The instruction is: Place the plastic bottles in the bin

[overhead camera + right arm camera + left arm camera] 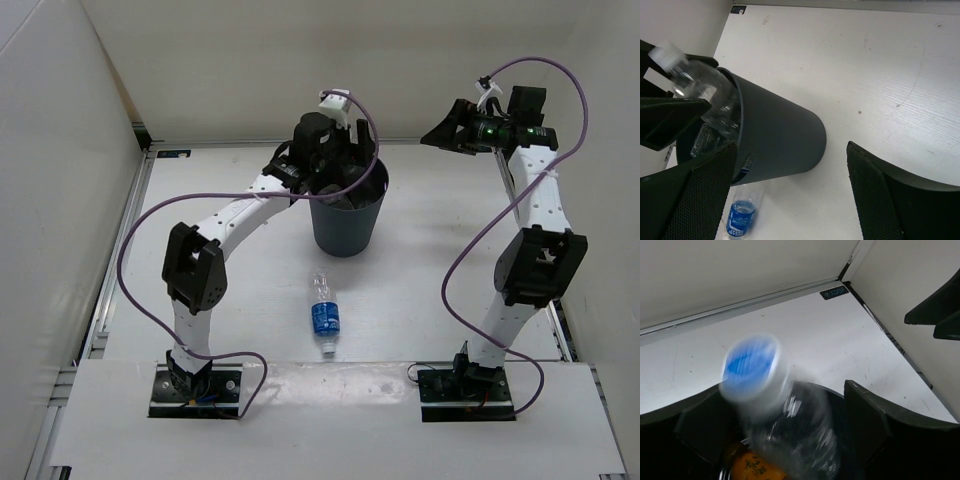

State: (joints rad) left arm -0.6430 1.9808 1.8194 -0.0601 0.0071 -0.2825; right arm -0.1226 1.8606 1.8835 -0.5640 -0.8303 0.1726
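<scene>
Nearest the arm bases: the blue-label bottle (323, 316) is lying on its side on the table (400, 230), touching nothing, a little in front of the bin (347, 228). Nothing is holding it. Item outstanding.

Mid-table: the bin is standing upright. The left gripper (770, 405) is hanging directly over the opening, fingers (865, 415) spread wide. A clear bottle (790, 435) w/ blue cap is sitting between them, cap up, lower end already below the rim. It is showing heavy blur and, as far as I can see, neither finger is touching it. Judgement: released and going in, not gripped. An orange bottle (752, 467) is lying beneath it inside the bin, so that one is done.

Far right: the right gripper (790, 147) is hovering high, well apart from the bin, jaws wide w/ nothing between them, its camera looking down on the bin & the table bottle.

Progress, approx.: 1 confirmed in, 1 going in, 1 left on the table. 4th bottle: not showing anywhere on the table. Something pale is showing inside the bin in the right wrist view, but it is too unclear to call.

Remaining work, in my view: pick up the blue-label bottle and bin it.
</scene>
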